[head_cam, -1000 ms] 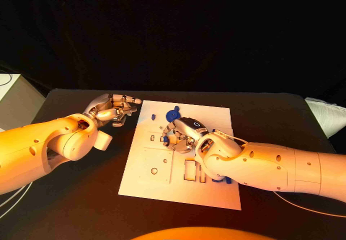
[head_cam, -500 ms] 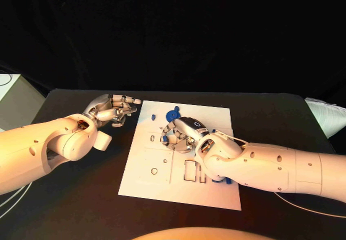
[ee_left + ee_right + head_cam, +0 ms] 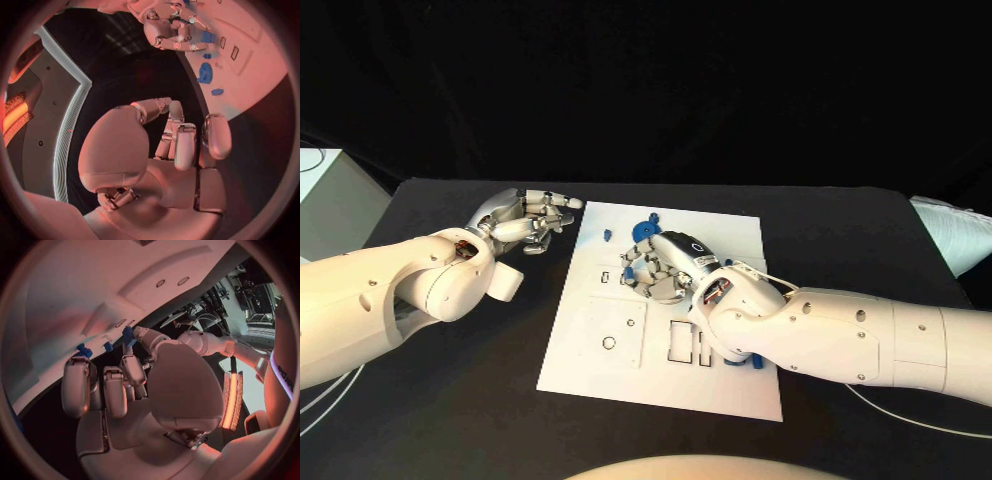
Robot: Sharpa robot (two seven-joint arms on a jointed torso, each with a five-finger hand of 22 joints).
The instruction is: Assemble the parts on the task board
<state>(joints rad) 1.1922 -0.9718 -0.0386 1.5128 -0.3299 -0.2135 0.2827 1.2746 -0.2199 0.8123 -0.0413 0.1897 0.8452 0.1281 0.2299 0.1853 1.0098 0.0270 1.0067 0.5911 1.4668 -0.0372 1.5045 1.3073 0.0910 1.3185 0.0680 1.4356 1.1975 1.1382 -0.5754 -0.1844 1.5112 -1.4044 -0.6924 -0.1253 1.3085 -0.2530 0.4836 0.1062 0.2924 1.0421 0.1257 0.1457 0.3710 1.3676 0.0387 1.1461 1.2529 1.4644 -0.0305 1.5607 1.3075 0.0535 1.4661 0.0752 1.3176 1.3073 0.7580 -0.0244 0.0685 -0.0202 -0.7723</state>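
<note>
arms: white, rounded shells, small dark holes | robot hand [image 3: 661,268]: silver, jointed

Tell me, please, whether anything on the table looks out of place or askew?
Nothing stands out. The white task board lies flat on the black table, small blue parts sit at its far end, and nothing looks spilled or damaged.

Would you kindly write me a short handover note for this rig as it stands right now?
Left hand: off the task board's left edge, over the black table, fingers curled, holding nothing.
Right hand: over the board's upper middle, fingers bent down at a small blue part; whether it grips the part cannot be told.
Round blue part lies near the far edge, a small blue piece to its left, another blue part by the right forearm.
Done: unclear. Left: most slots look unfilled.
</note>
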